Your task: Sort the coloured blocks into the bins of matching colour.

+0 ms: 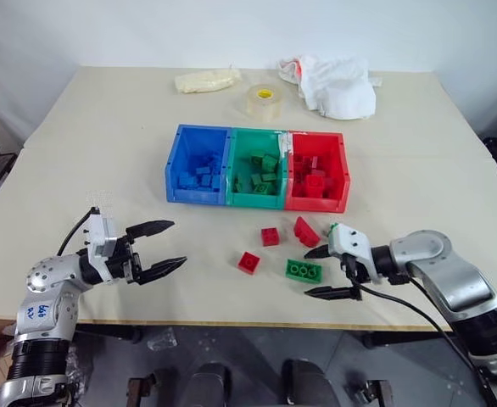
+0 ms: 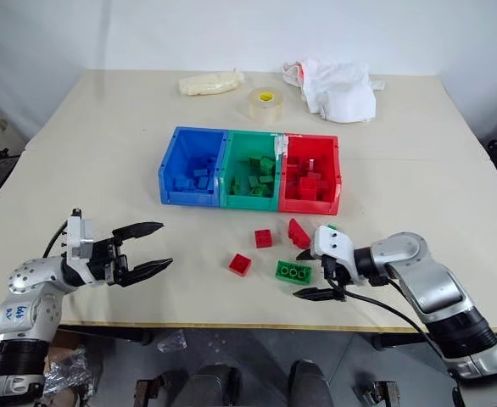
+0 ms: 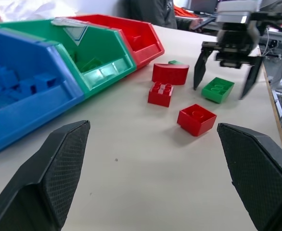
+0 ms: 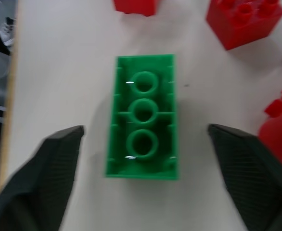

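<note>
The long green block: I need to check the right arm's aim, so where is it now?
The long green block lies on the table near its front edge, between the right gripper's open fingers, in front of the red wedge.

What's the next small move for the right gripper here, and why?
Probably lower the right gripper and close on the long green block: its open fingers already straddle the block, which lies loose on the table, outside the green bin.
</note>
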You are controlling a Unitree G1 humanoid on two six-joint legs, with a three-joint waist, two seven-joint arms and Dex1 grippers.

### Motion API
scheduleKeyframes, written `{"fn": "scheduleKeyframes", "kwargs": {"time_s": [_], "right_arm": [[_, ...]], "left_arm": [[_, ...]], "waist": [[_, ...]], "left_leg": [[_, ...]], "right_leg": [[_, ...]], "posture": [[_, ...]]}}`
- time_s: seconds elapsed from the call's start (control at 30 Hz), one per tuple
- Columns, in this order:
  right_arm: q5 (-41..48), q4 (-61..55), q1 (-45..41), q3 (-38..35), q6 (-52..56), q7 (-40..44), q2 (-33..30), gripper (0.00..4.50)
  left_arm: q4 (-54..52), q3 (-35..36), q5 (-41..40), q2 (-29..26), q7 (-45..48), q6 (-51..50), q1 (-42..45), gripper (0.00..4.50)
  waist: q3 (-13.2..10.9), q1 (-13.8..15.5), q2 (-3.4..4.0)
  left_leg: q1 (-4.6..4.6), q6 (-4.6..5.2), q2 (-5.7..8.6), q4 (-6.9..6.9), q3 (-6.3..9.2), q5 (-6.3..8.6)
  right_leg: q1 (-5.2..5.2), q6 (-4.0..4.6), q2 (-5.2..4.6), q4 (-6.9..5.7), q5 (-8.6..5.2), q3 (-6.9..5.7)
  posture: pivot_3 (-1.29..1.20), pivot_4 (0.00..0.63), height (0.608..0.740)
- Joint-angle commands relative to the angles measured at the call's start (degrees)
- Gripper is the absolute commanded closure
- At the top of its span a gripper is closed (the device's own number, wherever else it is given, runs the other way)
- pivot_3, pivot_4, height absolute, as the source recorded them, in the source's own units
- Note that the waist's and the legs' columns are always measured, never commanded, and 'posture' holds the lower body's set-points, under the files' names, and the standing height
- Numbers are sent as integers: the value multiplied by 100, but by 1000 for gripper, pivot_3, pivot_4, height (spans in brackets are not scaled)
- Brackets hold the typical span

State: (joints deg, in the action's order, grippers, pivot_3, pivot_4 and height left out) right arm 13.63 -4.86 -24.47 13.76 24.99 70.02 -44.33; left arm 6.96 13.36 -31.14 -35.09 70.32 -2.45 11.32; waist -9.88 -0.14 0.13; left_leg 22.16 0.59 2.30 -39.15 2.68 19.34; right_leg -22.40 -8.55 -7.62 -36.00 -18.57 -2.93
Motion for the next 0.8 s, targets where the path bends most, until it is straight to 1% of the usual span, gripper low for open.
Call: {"fn": "scheduleKeyframes", "kwargs": {"time_s": [0.03,0.17,0.27,0.37,0.47,0.5,0.63,0.7,0.73,0.77,0.8], "right_arm": [[-53,37,-95,19,-89,-61,116,1635],[220,-199,-243,-232,79,-91,253,3013],[485,-263,-499,-434,222,-214,491,3030],[622,38,-1125,-595,201,-521,964,3030],[450,912,-1997,-568,-17,-764,1452,3030],[389,1133,-2165,-545,-91,-789,1535,3030],[-236,3217,-3364,-431,-1051,-1394,2225,3030],[-507,4161,-3821,-450,-1517,-1730,2480,2301],[-621,4568,-4014,-460,-1754,-1853,2578,2028],[-694,4865,-4148,-474,-1960,-1903,2642,1635],[-742,5077,-4243,-490,-2120,-1909,2679,1339]], "left_arm": [[-259,155,-78,-94,-61,14,-124,0],[-333,182,-92,-94,-120,6,-217,0],[-354,159,-82,-66,-160,4,-219,0],[-334,118,-77,-37,-196,4,-169,0],[-273,81,-68,-26,-200,12,-79,0],[-256,74,-65,-23,-199,14,-58,0],[-200,33,-31,23,-224,43,60,0],[-213,17,-28,46,-241,52,73,0],[-226,13,-30,54,-250,55,72,0],[-239,12,-32,59,-256,57,66,0],[-247,13,-34,62,-261,61,61,0]], "waist": [[0,-2,0],[0,-3,0],[0,-2,0],[0,-26,0],[0,-61,0],[0,-74,0],[0,-144,0],[0,-174,0],[0,-191,1],[0,-206,1],[0,-226,1]], "left_leg": [[0,0,0,1,-1,0],[1,0,0,1,-1,0],[1,0,0,1,-1,0],[0,0,0,1,-2,0],[0,-2,-3,2,-2,-1],[0,-2,-2,3,-2,-1],[1,-2,7,5,8,-1],[1,-2,6,8,10,-1],[1,-2,5,11,10,-1],[1,-2,4,13,11,-1],[1,-2,4,17,10,-1]], "right_leg": [[-1,0,0,0,0,0],[-2,0,0,0,0,0],[-2,0,0,0,0,0],[-3,0,0,0,0,2],[-7,0,4,-3,0,1],[-7,0,4,-4,0,0],[-6,4,0,-8,3,-6],[-8,4,2,-12,3,-7],[-11,4,3,-15,3,-8],[-14,4,3,-19,3,-9],[-16,4,4,-20,3,-11]], "posture": [[0,150,740],[0,150,740],[0,150,740],[0,150,740],[0,150,740],[0,150,740],[0,150,740],[0,150,740],[0,150,740],[0,150,740],[0,150,740]]}}
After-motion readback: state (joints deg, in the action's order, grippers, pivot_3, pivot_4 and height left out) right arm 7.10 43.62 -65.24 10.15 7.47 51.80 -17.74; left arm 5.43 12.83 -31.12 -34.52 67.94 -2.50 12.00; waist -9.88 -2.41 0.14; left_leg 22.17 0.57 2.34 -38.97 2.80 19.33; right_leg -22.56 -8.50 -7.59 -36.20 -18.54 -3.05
